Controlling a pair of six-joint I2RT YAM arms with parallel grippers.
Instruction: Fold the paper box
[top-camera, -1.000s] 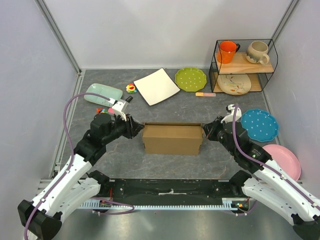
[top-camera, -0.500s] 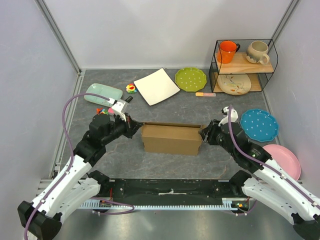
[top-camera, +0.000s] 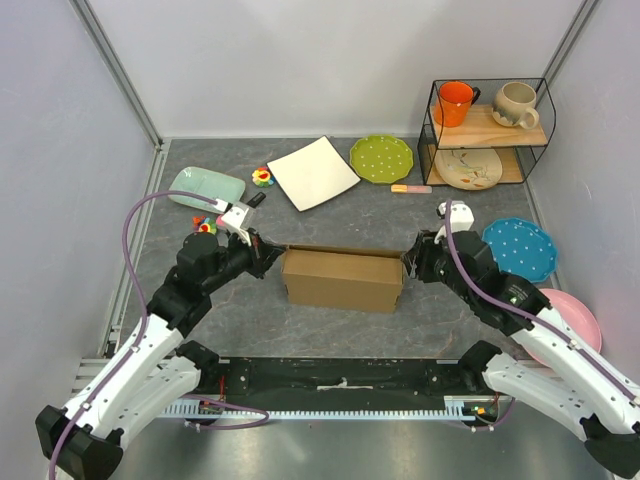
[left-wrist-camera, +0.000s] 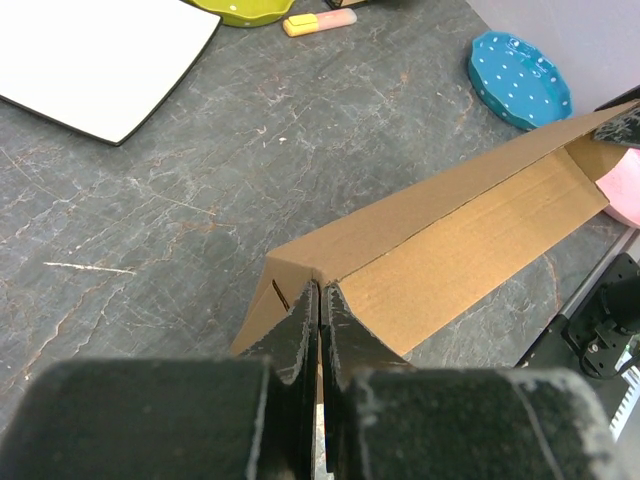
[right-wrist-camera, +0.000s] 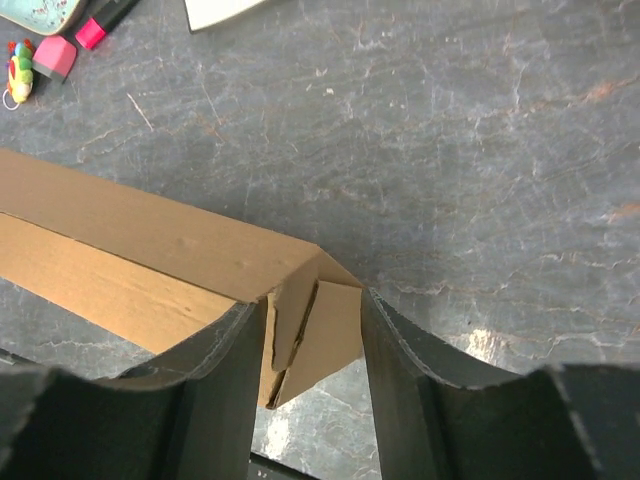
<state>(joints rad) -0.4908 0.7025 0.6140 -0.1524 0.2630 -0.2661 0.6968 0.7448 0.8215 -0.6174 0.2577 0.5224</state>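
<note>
Here we see the paper box (top-camera: 342, 280) held up in the air above the middle of the grey table (top-camera: 330, 330), its long side running left to right between the two arms, its brown near wall facing the arm bases. The left gripper (top-camera: 272, 258) meets the box at its left end. In the left wrist view its fingers (left-wrist-camera: 295, 335) are pressed almost together with only a hairline gap, and a thin sliver of cardboard shows between them, so we read them as pinched on the box's end edge. The open trough of the box stretches away from them. The right gripper (top-camera: 408, 262) sits at the box's right end. In the right wrist view its fingers (right-wrist-camera: 225, 360) stand well apart, one against the outer wall, and a folded end flap lies loose between them; we cannot tell whether the other finger touches the cardboard. Behind the box a white square plate (top-camera: 313, 172) lies tilted, with a green dotted plate (top-camera: 381, 158) just beside it. A blue dotted plate (top-camera: 519, 249) lies near the right arm, and a pink plate (top-camera: 575, 320) is partly hidden under that arm. At the far right a wire shelf (top-camera: 487, 125) carries an orange mug (top-camera: 455, 102) and a beige mug (top-camera: 515, 103).
</note>
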